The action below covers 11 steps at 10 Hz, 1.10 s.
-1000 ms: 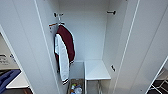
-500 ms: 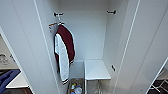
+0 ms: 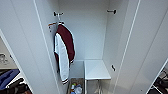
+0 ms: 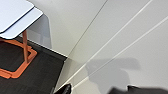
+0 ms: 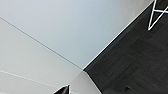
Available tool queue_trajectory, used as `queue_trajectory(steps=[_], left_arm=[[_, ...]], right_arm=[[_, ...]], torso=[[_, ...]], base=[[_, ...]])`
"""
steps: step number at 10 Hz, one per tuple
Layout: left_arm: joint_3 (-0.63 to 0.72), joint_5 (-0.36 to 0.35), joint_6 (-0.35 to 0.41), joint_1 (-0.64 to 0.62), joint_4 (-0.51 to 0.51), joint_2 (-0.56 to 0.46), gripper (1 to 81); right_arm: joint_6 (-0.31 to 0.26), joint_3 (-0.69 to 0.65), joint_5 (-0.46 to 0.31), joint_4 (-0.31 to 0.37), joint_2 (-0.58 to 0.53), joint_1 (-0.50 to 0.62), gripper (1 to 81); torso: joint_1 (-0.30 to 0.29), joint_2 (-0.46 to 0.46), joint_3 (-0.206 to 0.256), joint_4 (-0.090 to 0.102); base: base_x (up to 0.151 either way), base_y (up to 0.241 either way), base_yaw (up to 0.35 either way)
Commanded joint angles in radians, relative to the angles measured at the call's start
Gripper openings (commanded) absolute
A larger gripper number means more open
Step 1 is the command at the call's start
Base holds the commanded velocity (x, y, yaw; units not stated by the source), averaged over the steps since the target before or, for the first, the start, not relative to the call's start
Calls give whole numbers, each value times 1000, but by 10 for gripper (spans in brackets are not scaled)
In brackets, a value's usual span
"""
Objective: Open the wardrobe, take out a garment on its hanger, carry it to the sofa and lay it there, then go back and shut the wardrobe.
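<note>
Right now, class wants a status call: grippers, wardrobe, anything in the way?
Grippers: state unreadable. Wardrobe open; maroon jacket hanging on left hook. White shelf low at right, bin on floor.

The wardrobe (image 3: 87, 32) stood open, doors swung out to either side. Inside, a jacket (image 3: 64, 51) hung from a hook (image 3: 57, 14) on the wardrobe's left wall, a shelf (image 3: 96, 70) sat low at its right, and clutter (image 3: 75, 88) lay on its floor between them.

Dark carpet floor (image 5: 135, 62), orange-legged table (image 4: 17, 15)
</note>
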Motion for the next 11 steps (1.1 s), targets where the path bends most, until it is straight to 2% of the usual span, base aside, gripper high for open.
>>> queue_trajectory(steps=[1,2,4,6,8,11], left_arm=[[83,47,-15,-121,-89,30,811],[129,44,-15,-121,-95,69,811],[198,39,-15,-119,-95,117,811],[208,44,-13,-112,-89,151,811],[215,47,-13,-110,-86,191,811],[199,47,-10,-80,-82,275,811]], right_arm=[[19,144,-173,256,-9,197,811],[17,236,-175,306,-5,198,811],[7,450,-155,348,-8,181,811],[6,656,-57,348,-14,134,811],[-6,736,-5,342,8,92,811],[-84,770,70,334,147,20,811]], torso=[[0,0,0,0],[0,0,0,0],[0,1,0,0],[1,1,0,0],[1,1,-1,0],[1,2,-1,0]], base=[[0,0,0],[0,0,0],[0,0,0],[0,0,0],[0,0,0],[0,0,0]])
